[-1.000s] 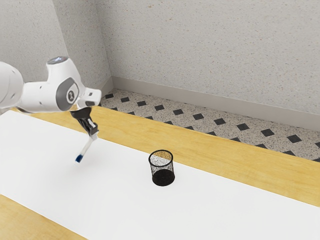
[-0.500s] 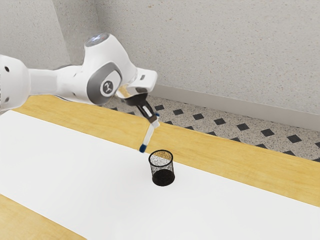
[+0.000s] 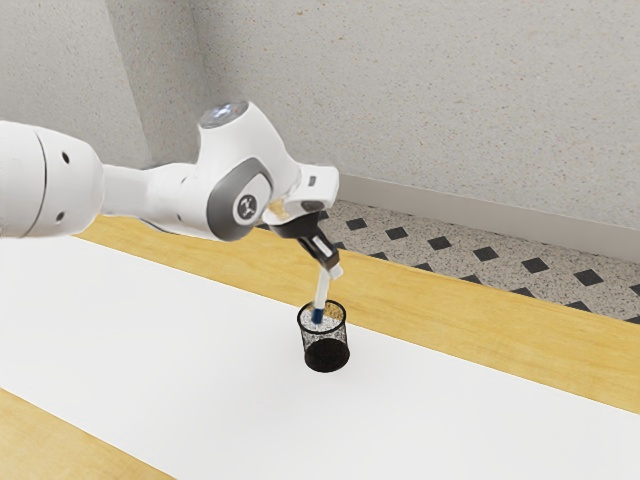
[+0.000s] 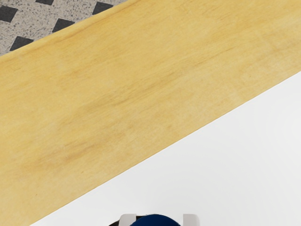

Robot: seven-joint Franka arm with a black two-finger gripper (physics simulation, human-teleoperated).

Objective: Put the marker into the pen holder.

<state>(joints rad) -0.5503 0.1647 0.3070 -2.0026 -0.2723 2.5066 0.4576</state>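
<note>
The marker [image 3: 322, 289] is white with a blue end. It leans a little, with its blue end down at the round top of the black pen holder [image 3: 327, 357] – I can't tell how deep. The tool [image 3: 331, 269] is pinching the marker above it. The pen holder stands upright on a white strip [image 3: 180, 380] – and that lies on the yellow wood worktop [image 3: 460, 320].

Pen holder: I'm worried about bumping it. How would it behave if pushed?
The pen holder is probably light, given its thin mesh wall. Standing upright on its base, it may slide when nudged low, but a push high could tip it.
</note>
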